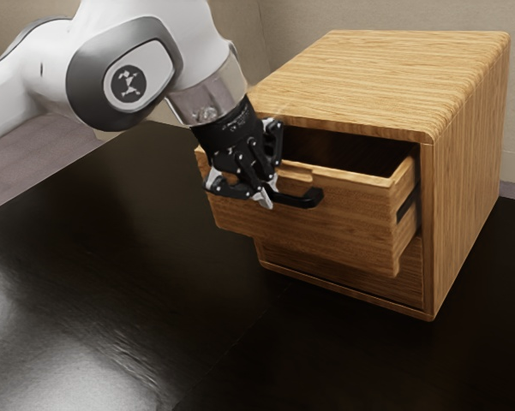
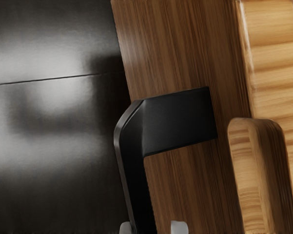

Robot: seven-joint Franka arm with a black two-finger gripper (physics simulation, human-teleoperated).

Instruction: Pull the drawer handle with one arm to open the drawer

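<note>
I see a cabinet (image 1: 386,81) of pale, striped wood grain with a satin sheen; its drawer (image 1: 334,218) matches. The handle (image 1: 304,199) on it looks matt black. Beneath the cabinet, the dark worktop (image 1: 111,325) shines glossy.

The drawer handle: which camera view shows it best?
The wrist view: the handle is close, its black bracket and bar clear against the drawer front. The exterior view shows the handle small and far off, with one end hidden.
</note>
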